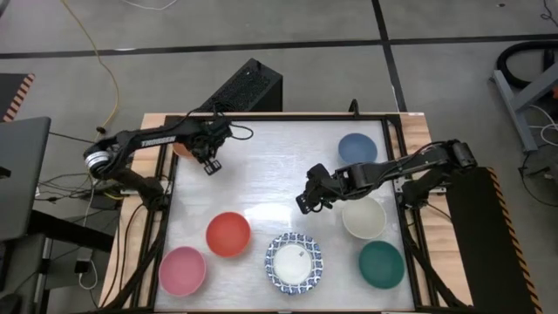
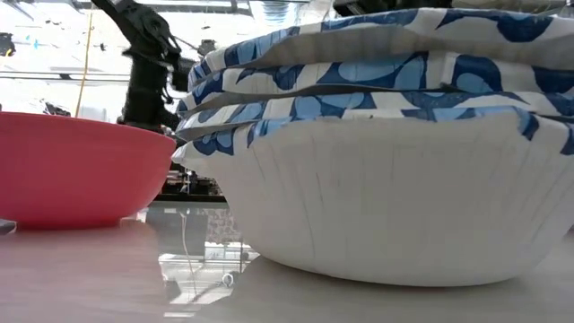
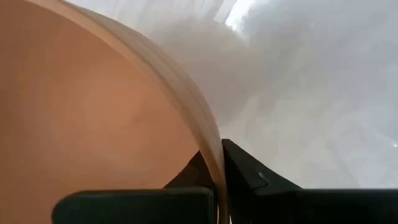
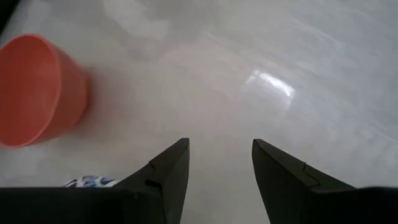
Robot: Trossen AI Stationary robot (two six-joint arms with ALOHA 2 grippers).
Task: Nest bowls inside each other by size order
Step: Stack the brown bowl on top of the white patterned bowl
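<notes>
The patterned stack, white bowls with blue rims nested together, sits at the near edge of the table, and I place everything else from it. Just left of it stands the red bowl, and further left, in the near corner, the pink bowl. To its right is the teal bowl, with the cream bowl just behind that.

Beyond the stack, about mid-table, the right gripper hangs over bare tabletop with its fingers spread and nothing between them. Farther back to the right lies the blue bowl.

Far back to the left, the left gripper is clenched on the rim of the orange bowl, one finger inside and one outside; from above the arm hides most of that bowl.
</notes>
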